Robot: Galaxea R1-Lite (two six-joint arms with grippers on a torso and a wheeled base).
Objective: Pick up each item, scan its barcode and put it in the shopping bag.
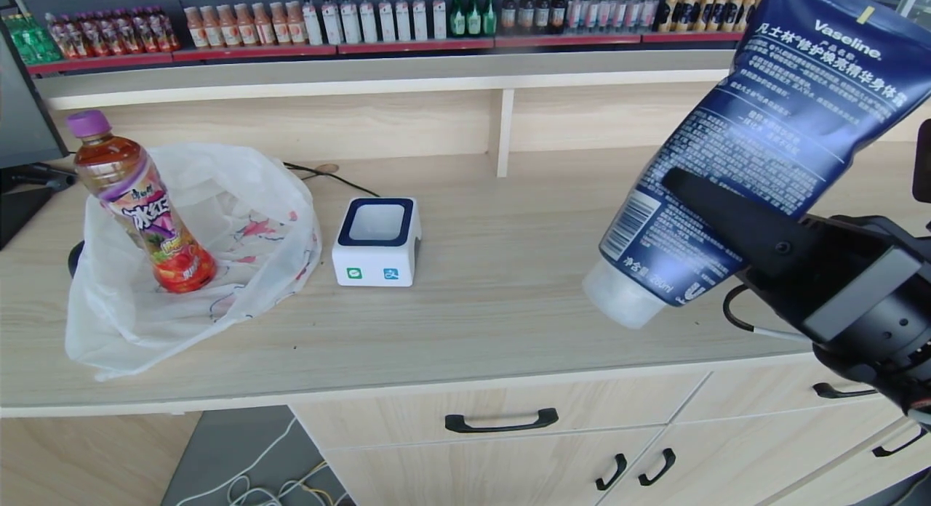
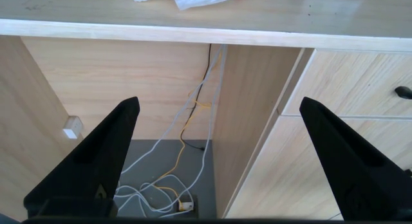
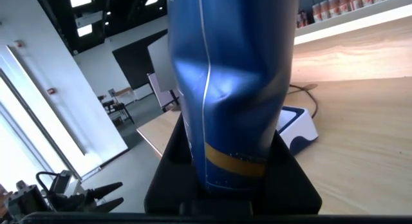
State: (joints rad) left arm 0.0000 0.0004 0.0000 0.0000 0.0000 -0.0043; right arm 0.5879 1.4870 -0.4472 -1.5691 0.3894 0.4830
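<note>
My right gripper (image 1: 716, 204) is shut on a big dark blue lotion tube (image 1: 771, 128), held tilted above the counter's right part, its clear cap pointing down and left and its barcode facing me. The same tube (image 3: 232, 89) stands squeezed between my black fingers (image 3: 174, 159) in the right wrist view. A white scanner box (image 1: 378, 241) with a blue-rimmed window sits mid-counter. To its left lies a white plastic shopping bag (image 1: 240, 208) with a red tea bottle (image 1: 142, 201) standing tilted in it. My left gripper (image 2: 215, 166) hangs open below the counter edge.
Behind the wooden counter (image 1: 494, 302) runs a raised ledge, with shelves of bottles (image 1: 407, 15) further back. A black cable (image 1: 331, 175) leads from behind the scanner. Drawers with black handles (image 1: 502, 422) sit under the counter; loose wires (image 2: 180, 179) lie on the floor.
</note>
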